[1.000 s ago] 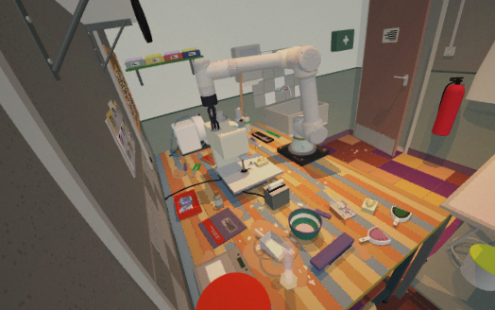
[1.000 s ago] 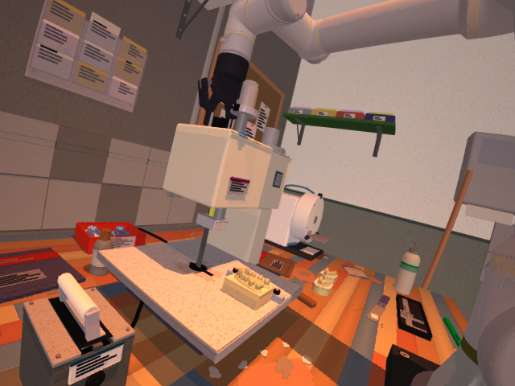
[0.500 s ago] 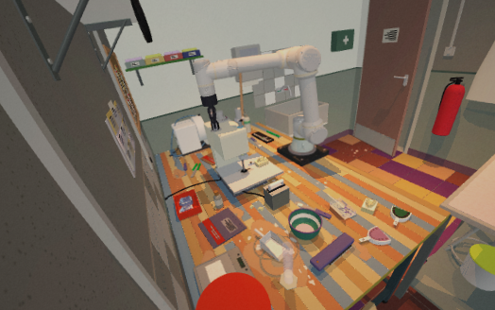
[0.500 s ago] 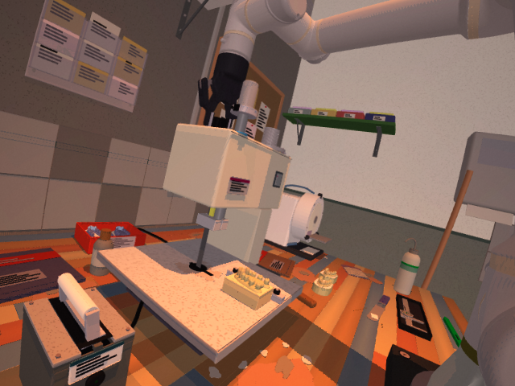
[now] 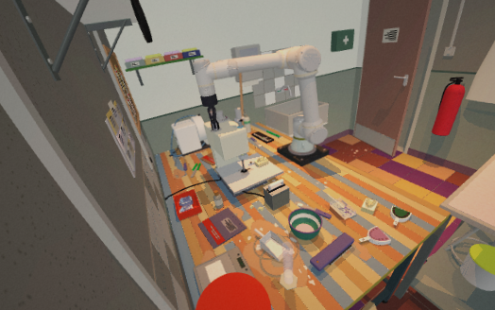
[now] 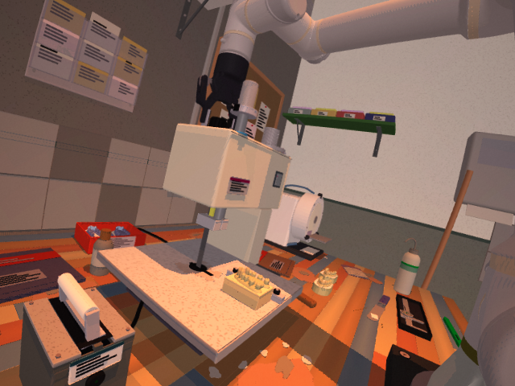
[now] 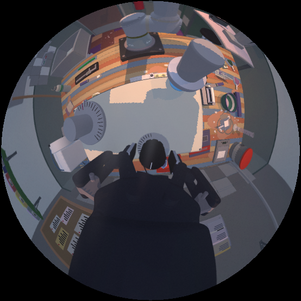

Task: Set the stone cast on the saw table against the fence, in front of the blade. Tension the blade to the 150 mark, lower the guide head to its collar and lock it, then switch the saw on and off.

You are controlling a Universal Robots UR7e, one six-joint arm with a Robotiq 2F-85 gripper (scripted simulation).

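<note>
The black tension knob [image 7: 152, 158] with its ring of scale marks sits on top of the saw's cream upper housing [image 6: 222, 168], and my gripper [image 7: 151, 155] stands open around it, holding nothing. A grey guide-head post [image 6: 247, 106] with a collar rises from the housing beside it, and a second grey dial knob [image 7: 81, 127] stands further along the top. The yellow stone cast [image 6: 248, 287] lies on the speckled saw table [image 6: 195, 291] against the fence, in front of the blade [image 6: 202, 249].
A red tray [image 6: 110, 237] sits behind the table by the wall. A grey box with a white handle [image 6: 77, 328] stands in front of it. A white machine [image 6: 299, 218], a bottle [image 6: 407, 272] and loose casts [image 6: 324, 280] lie beside the saw.
</note>
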